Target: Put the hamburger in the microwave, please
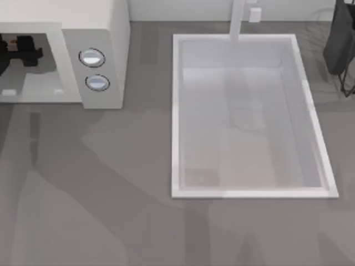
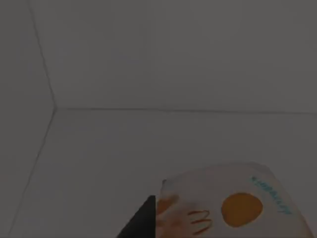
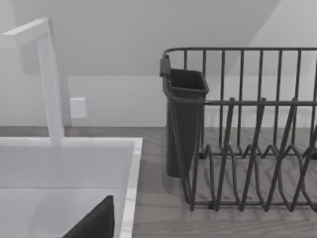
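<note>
So you've got the microwave [image 1: 108,50] sitting at the far left of the counter: a big white box, smooth and matte, with a grey cavity open toward you and two round silver-blue knobs [image 1: 92,57] stacked on its light side panel. Your left gripper [image 1: 19,50] is that dark shape reaching inside the cavity. From the left wrist view you're looking at plain grey inner walls meeting in crisp straight seams, and the hamburger [image 2: 233,206] is right down by the gripper, a pale rounded thing with an orange disc and some reddish squiggles on it. One dark finger [image 2: 141,223] sits right up against its edge. Can't tell whether the fingers are closed on it or spread, honestly.

The counter [image 1: 111,194] is flat grey with soft streaky shading. To the right of the microwave you've got a white rectangular sink [image 1: 176,111], glossy with a thick rim, and a squared-off white faucet [image 1: 238,19] rising at its far edge against a plain pale wall.

In the right wrist view there's a dark wire dish rack [image 3: 247,134] with a solid dark cup holder [image 3: 183,119] hung on its corner, just beside the sink. A dark corner of your right gripper [image 3: 96,223] hangs over the sink; can't tell its fingers either.
</note>
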Robot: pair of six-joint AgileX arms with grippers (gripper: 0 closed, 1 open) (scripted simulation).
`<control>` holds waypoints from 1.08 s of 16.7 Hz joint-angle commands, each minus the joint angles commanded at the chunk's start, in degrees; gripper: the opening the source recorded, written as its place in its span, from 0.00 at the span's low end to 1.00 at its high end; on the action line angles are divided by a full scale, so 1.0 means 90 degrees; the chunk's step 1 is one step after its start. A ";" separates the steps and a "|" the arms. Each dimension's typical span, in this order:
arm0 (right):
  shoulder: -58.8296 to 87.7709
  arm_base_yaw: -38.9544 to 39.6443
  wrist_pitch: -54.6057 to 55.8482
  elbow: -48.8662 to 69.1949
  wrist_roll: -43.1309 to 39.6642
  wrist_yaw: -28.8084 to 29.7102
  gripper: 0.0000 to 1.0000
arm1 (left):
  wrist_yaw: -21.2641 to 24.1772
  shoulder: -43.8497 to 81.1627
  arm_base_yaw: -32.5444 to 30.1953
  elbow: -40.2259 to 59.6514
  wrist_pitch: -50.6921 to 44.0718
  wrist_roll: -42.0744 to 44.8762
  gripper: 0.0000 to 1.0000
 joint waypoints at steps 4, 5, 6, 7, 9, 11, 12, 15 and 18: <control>0.0000 0.0000 0.0000 0.0000 0.0000 0.0000 1.00 | 0.0000 0.0000 0.0000 0.0000 0.0000 0.0000 1.00; 0.0000 0.0000 0.0000 0.0000 0.0000 0.0000 1.00 | 0.0000 0.0000 0.0000 0.0000 0.0000 0.0000 1.00; 0.0000 0.0000 0.0000 0.0000 0.0000 0.0000 1.00 | 0.0000 0.0000 0.0000 0.0000 0.0000 0.0000 1.00; 0.0000 0.0000 0.0000 0.0000 0.0000 0.0000 1.00 | 0.0000 0.0000 0.0000 0.0000 0.0000 0.0000 1.00; 0.0000 0.0000 0.0000 0.0000 0.0000 0.0000 1.00 | 0.0000 0.0000 0.0000 0.0000 0.0000 0.0000 1.00; 0.0000 0.0000 0.0000 0.0000 0.0000 0.0000 1.00 | -0.0046 -0.0797 0.0166 -0.1020 0.0275 -0.0013 1.00; 0.0000 0.0000 0.0000 0.0000 0.0000 0.0000 1.00 | -0.0038 -0.0858 0.0181 -0.1085 0.0324 -0.0007 1.00; 0.0000 0.0000 0.0000 0.0000 0.0000 0.0000 1.00 | 0.0046 -0.1251 0.0288 -0.1686 0.0670 0.0041 1.00; 0.0000 0.0000 0.0000 0.0000 0.0000 0.0000 1.00 | 0.0203 -0.1819 0.0455 -0.2880 0.1203 0.0100 1.00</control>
